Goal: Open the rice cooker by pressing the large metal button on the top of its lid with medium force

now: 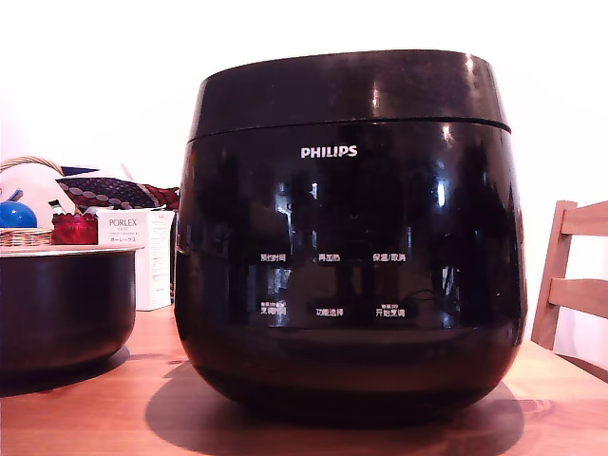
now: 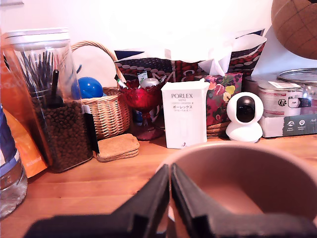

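Note:
The glossy black rice cooker with its white PHILIPS logo fills the middle of the exterior view, standing on the wooden table. Its lid sits shut on top. The lid's upper face and the metal button are hidden from this low angle. The arm does not show in the exterior view. In the wrist view my gripper is shut, its black fingers pressed together with nothing between them. It hangs over the near rim of the smaller bowl-shaped pot. The cooker is out of the wrist view.
The dark pot stands at the exterior view's left, beside a white PORLEX box. Behind it are a wicker basket, a clear jar of brown pellets, cork coasters and a white camera. A wooden chair stands at the right.

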Robot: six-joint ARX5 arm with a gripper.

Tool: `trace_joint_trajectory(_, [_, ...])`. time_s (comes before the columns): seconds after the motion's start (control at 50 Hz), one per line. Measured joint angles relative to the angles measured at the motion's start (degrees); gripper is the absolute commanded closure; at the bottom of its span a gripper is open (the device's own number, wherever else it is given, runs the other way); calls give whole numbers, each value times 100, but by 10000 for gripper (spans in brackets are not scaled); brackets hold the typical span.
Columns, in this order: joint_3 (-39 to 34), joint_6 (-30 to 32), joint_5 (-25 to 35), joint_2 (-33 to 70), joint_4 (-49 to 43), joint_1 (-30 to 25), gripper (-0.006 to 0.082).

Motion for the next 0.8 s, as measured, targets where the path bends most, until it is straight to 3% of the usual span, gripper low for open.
trace_joint_trajectory(0.12, [-61, -437, 481, -11, 516, 116, 791])
trace_joint_trajectory(0.5, [-61, -468, 793, -31, 824, 118, 791])
trace_joint_trajectory(0.68, [-59, -1401, 1445, -31, 1585, 118, 791])
trace_joint_trajectory(0.8, [-50, -1950, 1941, -31, 1620, 118, 791])
